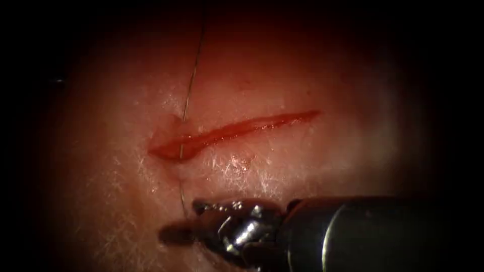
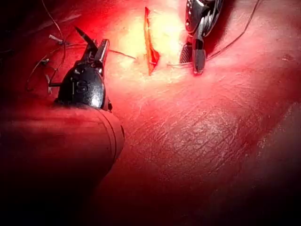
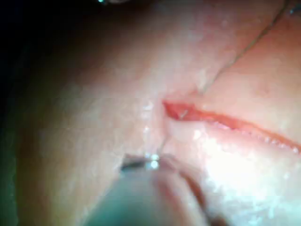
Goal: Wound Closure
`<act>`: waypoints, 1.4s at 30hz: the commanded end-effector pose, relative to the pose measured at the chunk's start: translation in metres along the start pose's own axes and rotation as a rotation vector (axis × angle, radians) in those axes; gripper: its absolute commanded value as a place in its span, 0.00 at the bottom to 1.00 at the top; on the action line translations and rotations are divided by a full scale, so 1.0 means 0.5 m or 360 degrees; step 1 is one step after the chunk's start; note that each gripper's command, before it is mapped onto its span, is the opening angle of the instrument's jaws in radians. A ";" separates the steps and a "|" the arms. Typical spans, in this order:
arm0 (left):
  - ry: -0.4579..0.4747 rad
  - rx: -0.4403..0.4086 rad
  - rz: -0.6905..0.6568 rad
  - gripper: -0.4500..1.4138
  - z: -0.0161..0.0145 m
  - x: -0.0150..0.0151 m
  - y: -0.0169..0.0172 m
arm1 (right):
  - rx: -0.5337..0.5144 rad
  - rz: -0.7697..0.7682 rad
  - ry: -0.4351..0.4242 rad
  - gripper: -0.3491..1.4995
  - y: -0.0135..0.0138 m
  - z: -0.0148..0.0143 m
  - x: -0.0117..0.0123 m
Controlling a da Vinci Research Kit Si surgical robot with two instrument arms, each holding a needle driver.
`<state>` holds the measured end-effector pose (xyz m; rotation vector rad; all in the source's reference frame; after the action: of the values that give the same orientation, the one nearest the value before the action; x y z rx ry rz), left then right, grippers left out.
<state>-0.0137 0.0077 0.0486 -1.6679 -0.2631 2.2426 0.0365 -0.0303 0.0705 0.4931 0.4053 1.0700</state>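
Tissue [image 1: 312, 166]: pale, fibrous surface, carries everything here. Cut [image 1: 237, 132] runs across it, lined with red fluid [image 1: 171, 150], widest at its left end. Thread [image 1: 190, 85] lies on the tissue from the far edge down to the cut's left end, crosses it, and continues on the near side. Cut ends of thread [image 2: 49, 61] lie loose on the surface.
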 end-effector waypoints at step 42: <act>0.0003 -0.0006 0.0000 0.00 0.0010 -0.0011 -0.0002 | 0.0059 -0.0348 -0.0474 0.00 0.0039 -0.0124 -0.0291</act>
<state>-0.0136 0.0077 0.0486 -1.6697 -0.2659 2.2431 0.0249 -0.0408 0.0672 0.6192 0.2026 0.7609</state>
